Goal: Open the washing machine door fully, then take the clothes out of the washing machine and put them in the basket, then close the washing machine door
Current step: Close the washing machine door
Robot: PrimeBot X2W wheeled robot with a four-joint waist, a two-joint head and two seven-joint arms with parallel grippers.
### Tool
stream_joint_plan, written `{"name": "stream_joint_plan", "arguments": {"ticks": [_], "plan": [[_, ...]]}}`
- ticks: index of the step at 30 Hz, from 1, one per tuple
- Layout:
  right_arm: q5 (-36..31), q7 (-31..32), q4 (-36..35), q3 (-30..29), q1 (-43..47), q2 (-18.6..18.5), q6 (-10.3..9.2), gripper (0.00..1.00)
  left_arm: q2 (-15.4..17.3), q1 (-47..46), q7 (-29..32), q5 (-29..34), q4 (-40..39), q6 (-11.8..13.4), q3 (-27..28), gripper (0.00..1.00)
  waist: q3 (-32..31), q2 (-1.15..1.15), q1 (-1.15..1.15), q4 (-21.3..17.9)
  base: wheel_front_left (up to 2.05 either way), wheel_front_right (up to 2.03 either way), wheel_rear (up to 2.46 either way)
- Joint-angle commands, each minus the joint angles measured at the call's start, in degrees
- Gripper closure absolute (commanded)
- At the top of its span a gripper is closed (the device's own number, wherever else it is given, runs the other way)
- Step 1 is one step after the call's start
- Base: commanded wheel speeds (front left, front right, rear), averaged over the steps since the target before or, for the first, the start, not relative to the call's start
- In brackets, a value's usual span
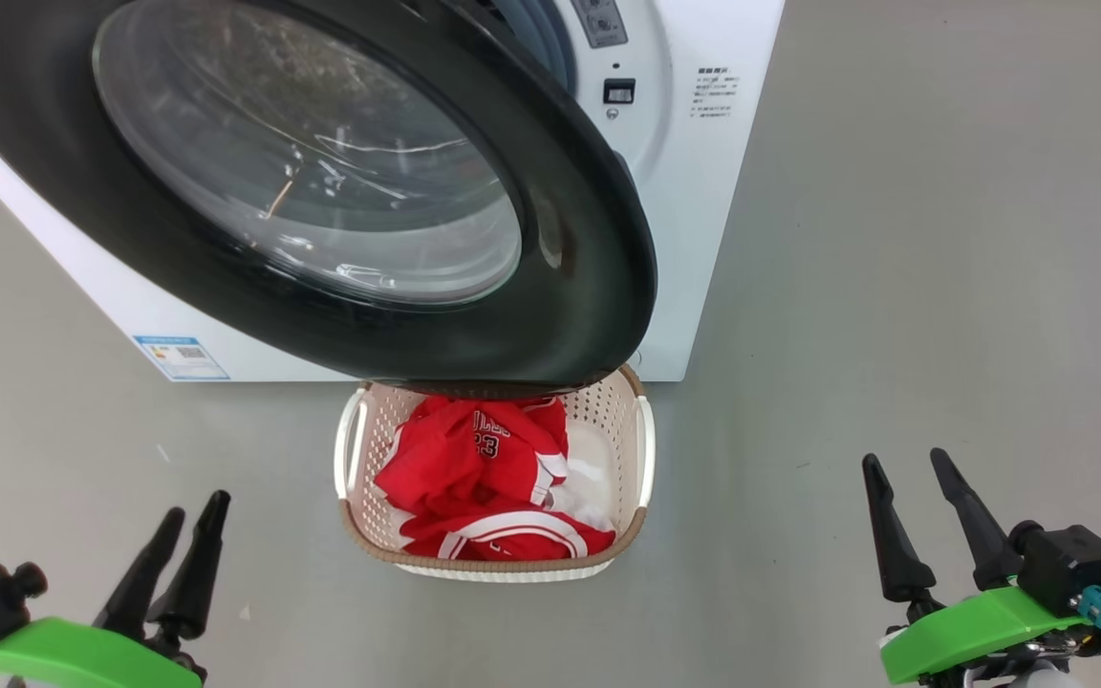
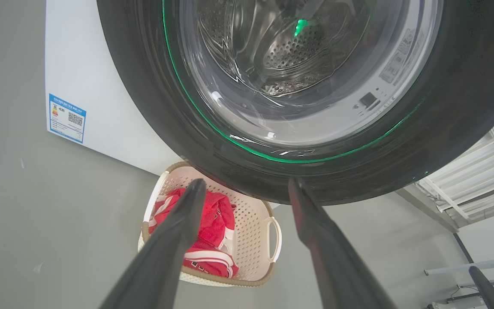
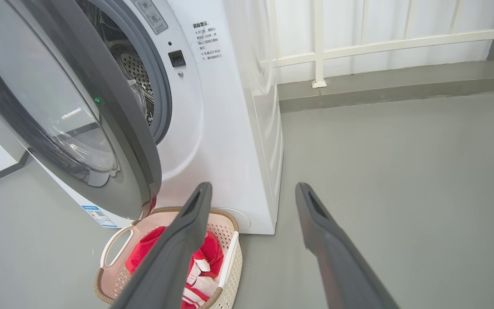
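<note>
Washing machine: white front-loader standing on a grey floor, with a small blue label at the lower corner of its front. Washing machine door: round, with a glossy black rim and a bulging glass window. It stands ajar, swung partway out from the front, and the right wrist view shows the perforated drum through the gap at its free edge. Basket: cream perforated plastic with a brown rim and white side handles, on the floor just in front of the machine. Its far edge lies under the door's lower rim in the head view. Clothes: red garments with white trim, one showing the number 23, heaped inside the basket. Left gripper: low at the left and well apart from the basket, its fingers spread and empty. Right gripper: low at the right over bare floor, its fingers likewise parted, with nothing between them. White railing: beyond the machine's side.
</note>
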Motion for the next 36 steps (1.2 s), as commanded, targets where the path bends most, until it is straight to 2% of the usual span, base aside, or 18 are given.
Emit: {"name": "stream_joint_plan", "arguments": {"ticks": [1, 2, 4, 12, 21, 25, 30, 36], "plan": [[-0.8, -0.4, -1.6, 1.0, 0.4, -0.2, 0.35, 0.00, 1.5, -0.3, -0.7, 1.7, -0.5, -0.4, 3.3, 0.00, 0.0, 0.00, 0.00, -0.1, 0.00, 0.00, 0.00], [-0.8, -0.4, -1.8, 0.7, 0.7, -0.2, 0.35, 0.00, -0.1, 0.7, -0.7, 5.6, 0.0, -0.4, 5.6, 0.00, -0.1, 0.00, 0.00, -0.2, 0.00, 0.00, 0.00], [-0.8, -0.4, -1.8, 0.6, 0.8, -0.2, 0.35, 0.00, -0.9, 1.2, -0.7, 7.6, 0.1, -0.4, 6.5, 0.00, -0.2, 0.00, 0.00, -0.3, 0.00, 0.00, 0.00], [-0.6, -0.4, -2.1, -0.3, 1.5, -0.2, 0.35, 0.00, -6.8, 4.5, -0.7, 25.8, 0.4, -0.4, 14.4, 0.00, -0.9, 0.00, 0.00, -0.7, 0.00, 0.00, 0.00], [-0.5, -0.4, -2.6, -1.1, 2.1, -0.2, 0.35, 0.00, -12.9, 7.0, -0.7, 40.8, -2.0, -0.4, 21.4, 0.00, -1.6, 0.00, 0.00, -0.6, 0.00, 0.00, 0.00], [-0.5, -0.4, -2.7, -1.4, 2.4, -0.2, 0.35, 0.00, -14.8, 8.0, -0.7, 45.4, -2.9, -0.4, 22.5, 0.00, -1.9, 0.00, 0.00, -0.5, 0.00, 0.00, 0.00], [-0.2, -0.4, -2.2, -1.3, 3.0, -0.2, 0.35, 0.00, -16.9, 9.0, -0.7, 47.9, -3.2, -0.4, 23.7, 0.00, -2.2, 0.00, 0.00, -0.4, 0.00, 0.00, 0.00], [0.1, -0.4, -2.1, -1.2, 3.1, -0.2, 0.35, 0.00, -17.7, 9.4, -0.7, 49.4, -3.1, -0.4, 24.0, 0.00, -2.1, 0.00, 0.00, -0.5, 0.00, 0.00, 0.00]]}}
